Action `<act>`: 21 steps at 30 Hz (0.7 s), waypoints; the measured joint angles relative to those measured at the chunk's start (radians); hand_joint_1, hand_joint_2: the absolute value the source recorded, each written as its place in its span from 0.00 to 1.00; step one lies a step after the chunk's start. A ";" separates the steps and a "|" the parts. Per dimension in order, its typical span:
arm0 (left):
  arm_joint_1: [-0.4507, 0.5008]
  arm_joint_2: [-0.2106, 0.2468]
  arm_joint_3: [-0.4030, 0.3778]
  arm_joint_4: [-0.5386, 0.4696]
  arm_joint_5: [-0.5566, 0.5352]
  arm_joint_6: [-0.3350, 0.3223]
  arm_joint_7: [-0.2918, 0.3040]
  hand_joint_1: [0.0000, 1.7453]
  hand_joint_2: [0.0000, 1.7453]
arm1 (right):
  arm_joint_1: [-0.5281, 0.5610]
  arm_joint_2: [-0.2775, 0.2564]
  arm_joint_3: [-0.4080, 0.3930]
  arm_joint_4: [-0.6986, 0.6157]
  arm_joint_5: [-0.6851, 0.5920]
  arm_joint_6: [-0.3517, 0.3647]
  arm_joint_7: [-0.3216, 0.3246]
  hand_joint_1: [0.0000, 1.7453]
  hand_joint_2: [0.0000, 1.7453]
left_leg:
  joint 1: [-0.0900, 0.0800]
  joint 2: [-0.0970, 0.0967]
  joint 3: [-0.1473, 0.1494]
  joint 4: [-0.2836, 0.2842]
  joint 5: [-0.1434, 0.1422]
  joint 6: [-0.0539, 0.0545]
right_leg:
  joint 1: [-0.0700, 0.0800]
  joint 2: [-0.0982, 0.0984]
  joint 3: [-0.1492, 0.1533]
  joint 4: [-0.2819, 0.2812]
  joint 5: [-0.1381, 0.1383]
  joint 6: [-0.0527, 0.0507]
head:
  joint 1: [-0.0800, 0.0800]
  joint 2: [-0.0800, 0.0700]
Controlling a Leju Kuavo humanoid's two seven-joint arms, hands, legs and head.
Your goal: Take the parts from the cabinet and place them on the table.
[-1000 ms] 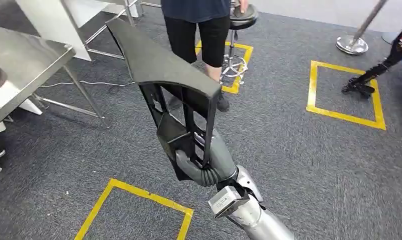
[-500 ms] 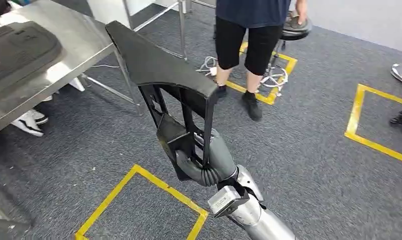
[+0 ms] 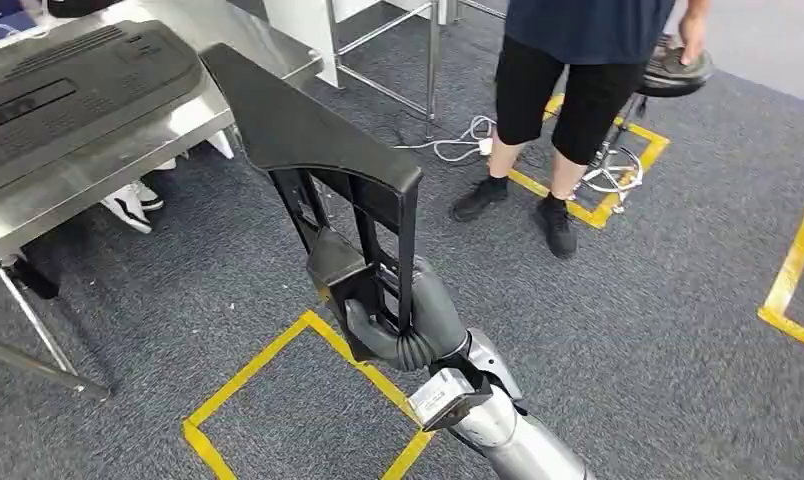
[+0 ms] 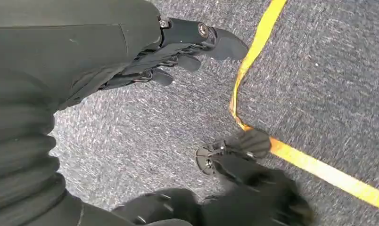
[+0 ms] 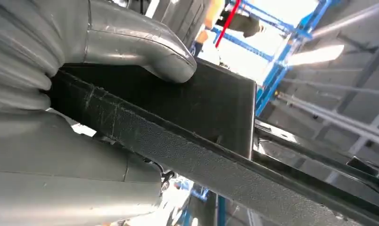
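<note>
My right hand [image 3: 403,325] grips the lower ribbed frame of a long black plastic part [image 3: 308,130] and holds it upright in front of me, its wide end leaning toward the steel table [image 3: 103,172] at the upper left. In the right wrist view the thumb [image 5: 131,47] presses on the part's flat black face [image 5: 206,108]. Another black moulded part [image 3: 68,95] lies flat on the table. My left hand [image 4: 84,56] hangs over the carpet, its fingers [image 4: 197,40] loosely apart and holding nothing.
A person [image 3: 578,60] stands ahead on the right beside a black stool [image 3: 678,70]. Yellow tape squares [image 3: 278,370] mark the grey carpet. A white cable [image 3: 458,140] lies near the table's legs, and a pair of shoes [image 3: 128,205] shows under the table.
The whole picture has shifted as my view turned left: the table and the part on it have come further into sight. My right hand holds the black part just as before.
</note>
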 joint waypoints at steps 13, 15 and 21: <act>-0.012 -0.006 0.012 -0.002 0.002 0.000 -0.043 0.00 1.00 | -0.004 -0.010 0.003 0.004 -0.009 0.001 0.002 1.00 1.00 | 0.009 -0.168 -0.017 -0.014 0.022 0.054 | -0.006 0.114 -0.114 0.185 -0.056 0.041 | 0.008 0.000; -0.013 -0.008 0.015 -0.002 0.002 -0.002 -0.049 0.00 1.00 | -0.005 -0.010 0.003 0.004 -0.009 0.001 0.002 1.00 1.00 | 0.009 -0.176 -0.017 -0.013 0.025 0.049 | -0.011 0.124 -0.039 0.021 0.004 0.049 | 0.009 0.000; -0.011 -0.008 0.020 -0.002 -0.007 0.012 -0.055 0.00 1.00 | -0.005 -0.009 0.004 0.004 -0.006 0.001 0.002 1.00 1.00 | 0.001 -0.174 -0.020 -0.017 0.030 0.053 | -0.004 0.128 -0.039 0.008 0.022 0.015 | 0.007 0.000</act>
